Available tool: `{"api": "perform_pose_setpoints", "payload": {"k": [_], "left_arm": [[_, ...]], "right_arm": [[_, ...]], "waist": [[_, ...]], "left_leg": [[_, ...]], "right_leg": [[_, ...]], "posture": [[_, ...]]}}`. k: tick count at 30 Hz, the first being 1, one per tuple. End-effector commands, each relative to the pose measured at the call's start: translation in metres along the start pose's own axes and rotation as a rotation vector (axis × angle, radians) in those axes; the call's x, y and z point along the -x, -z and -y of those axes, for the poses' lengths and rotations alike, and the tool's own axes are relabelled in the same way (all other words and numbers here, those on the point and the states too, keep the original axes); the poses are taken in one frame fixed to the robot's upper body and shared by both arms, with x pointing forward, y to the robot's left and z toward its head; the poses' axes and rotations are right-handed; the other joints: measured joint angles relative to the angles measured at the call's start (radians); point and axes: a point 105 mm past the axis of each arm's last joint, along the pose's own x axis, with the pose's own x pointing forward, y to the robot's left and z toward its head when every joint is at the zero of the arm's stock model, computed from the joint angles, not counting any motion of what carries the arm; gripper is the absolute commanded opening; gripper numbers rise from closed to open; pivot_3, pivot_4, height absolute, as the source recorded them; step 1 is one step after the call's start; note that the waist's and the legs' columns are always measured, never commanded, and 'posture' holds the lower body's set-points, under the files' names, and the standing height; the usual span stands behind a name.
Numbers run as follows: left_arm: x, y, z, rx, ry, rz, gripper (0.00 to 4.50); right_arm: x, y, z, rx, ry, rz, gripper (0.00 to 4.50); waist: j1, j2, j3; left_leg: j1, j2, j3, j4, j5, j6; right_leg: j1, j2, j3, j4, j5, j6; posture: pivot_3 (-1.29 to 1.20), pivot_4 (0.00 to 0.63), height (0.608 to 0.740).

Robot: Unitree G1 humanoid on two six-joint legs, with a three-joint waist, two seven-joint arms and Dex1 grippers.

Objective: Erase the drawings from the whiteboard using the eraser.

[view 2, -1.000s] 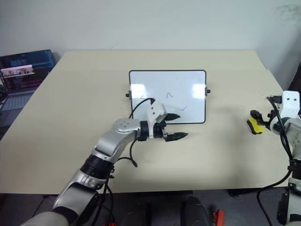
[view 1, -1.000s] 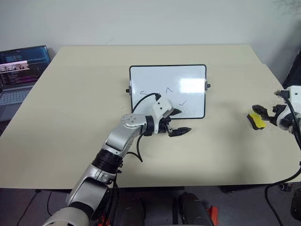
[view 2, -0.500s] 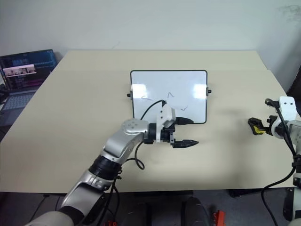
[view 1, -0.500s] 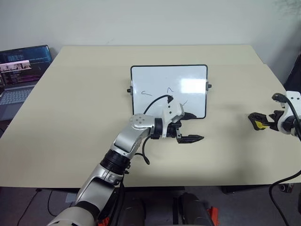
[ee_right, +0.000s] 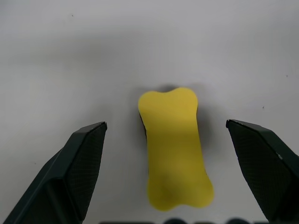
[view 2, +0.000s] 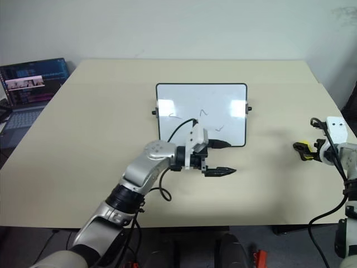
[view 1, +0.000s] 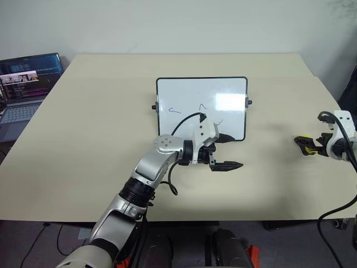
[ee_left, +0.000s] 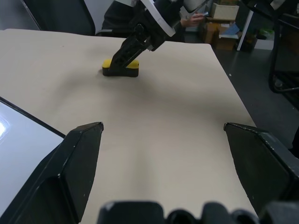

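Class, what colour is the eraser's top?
Yellow; the eraser shows best in the right wrist view.

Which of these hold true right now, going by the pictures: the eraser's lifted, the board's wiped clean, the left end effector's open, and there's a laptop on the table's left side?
1. The eraser is lifted off the table. False: it lies on the table, between the open fingers of the right end effector.
2. The whiteboard is wiped clean. False: the drawings are there.
3. The left end effector is open. True.
4. A laptop sits beside the table's left side. True.
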Motion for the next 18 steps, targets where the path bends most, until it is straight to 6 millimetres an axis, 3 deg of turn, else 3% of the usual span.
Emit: {"api": "perform_pose_setpoints", "payload": {"k": [1, 6, 8, 16, 18], "left_arm": [[0.0020, -0.0141, -0.0006, -0.040, -0.010, 0.042, 4.50], [0.0040, -0.0127, -0.0016, -0.037, -0.017, 0.037, 4.50], [0.0051, -0.0124, -0.0026, -0.036, -0.024, 0.036, 4.50], [0.0089, -0.0115, -0.0058, -0.032, -0.046, 0.030, 4.50], [0.0096, -0.0116, -0.0064, -0.032, -0.049, 0.030, 4.50]], "right_arm": [[0.0071, -0.0169, 0.0030, 0.021, 0.003, 0.053, 4.49], [0.0053, -0.0155, 0.0036, 0.023, 0.004, 0.047, 4.49], [0.0043, -0.0143, 0.0033, 0.027, 0.005, 0.040, 4.13], [0.0006, -0.0110, 0.0035, 0.030, 0.009, 0.028, 1.45], [-0.0002, -0.0106, 0.0035, 0.031, 0.010, 0.026, 1.04]], "waist": [[0.000, 0.000, 0.000], [0.000, 0.000, 0.000], [0.000, 0.000, 0.000], [0.000, 0.000, 0.000], [0.000, 0.000, 0.000]], "left_leg": [[0.000, 0.000, 0.000, 0.000, 0.000, 0.000], [0.000, 0.000, 0.000, 0.000, 0.000, 0.000], [0.000, 0.000, 0.000, 0.000, 0.000, 0.000], [0.000, 0.000, 0.000, 0.001, 0.000, 0.000], [0.000, 0.000, 0.000, 0.001, 0.000, 0.000]], "right_leg": [[0.000, 0.000, 0.000, 0.000, 0.000, 0.000], [0.000, 0.000, 0.000, 0.000, 0.000, 0.000], [0.000, 0.000, 0.000, 0.000, 0.000, 0.000], [0.000, 0.000, 0.000, 0.001, 0.000, 0.000], [0.000, 0.000, 0.000, 0.001, 0.000, 0.000]], "posture": [[0.00, 0.150, 0.740], [0.00, 0.150, 0.740], [0.00, 0.150, 0.740], [0.00, 0.150, 0.740], [0.00, 0.150, 0.740]]}}
